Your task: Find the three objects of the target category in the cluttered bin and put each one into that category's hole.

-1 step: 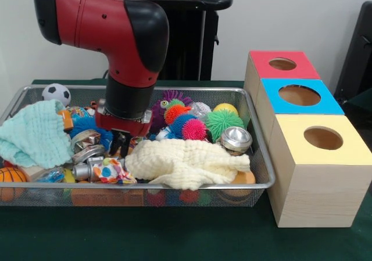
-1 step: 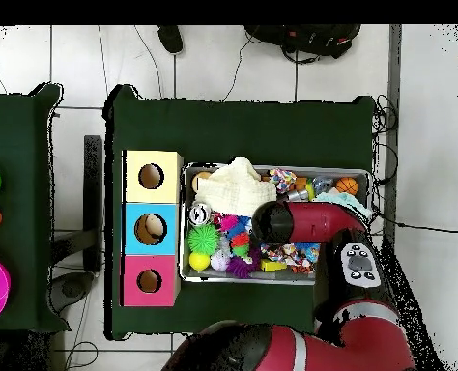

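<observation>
The gripper (image 1: 122,147) is hanging low in the bin (image 1: 258,139), fingers narrow and holding nothing I can see. Metal cups (image 1: 87,146) are lying just beside it, toward the green cloth (image 1: 32,134); the 3 holes (image 1: 299,95) are sitting on the opposite side.

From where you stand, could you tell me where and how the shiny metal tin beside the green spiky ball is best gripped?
Grip the metal tin across its round rim, coming straight down from above. Its lid faces up and is uncovered, while the green spiky ball, the cream cloth and the bin wall crowd its sides.
</observation>
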Controlling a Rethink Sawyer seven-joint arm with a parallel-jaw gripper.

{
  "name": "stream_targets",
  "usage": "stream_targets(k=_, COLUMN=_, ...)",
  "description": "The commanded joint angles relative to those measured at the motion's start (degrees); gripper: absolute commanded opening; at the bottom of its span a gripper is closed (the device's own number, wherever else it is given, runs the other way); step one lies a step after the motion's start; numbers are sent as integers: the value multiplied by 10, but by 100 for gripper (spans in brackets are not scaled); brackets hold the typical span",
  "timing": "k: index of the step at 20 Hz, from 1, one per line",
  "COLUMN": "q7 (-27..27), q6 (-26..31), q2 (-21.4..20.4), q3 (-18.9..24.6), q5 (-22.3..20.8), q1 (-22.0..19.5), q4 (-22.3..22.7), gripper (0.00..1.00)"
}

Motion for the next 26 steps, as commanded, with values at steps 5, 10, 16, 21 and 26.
stream_targets(k=5, q7=-25, q6=-5, q2=57, q3=60, q5=-29, q1=-7, q4=33, gripper=0)
stream_targets(k=10, q7=-26, q6=17, q2=57, q3=58, q5=-22, q1=-5, q4=27, gripper=0)
stream_targets(k=16, q7=-28, q6=94, q2=42, q3=65, q5=12, q1=1, q4=8, gripper=0)
stream_targets(k=21, q7=-40, q6=194, q2=31, q3=77, q5=44, q1=3, q4=-34, gripper=0)
stream_targets(k=26, q7=-57, q6=313, q2=27, q3=82, q5=64, q1=14, q4=-106, gripper=0)
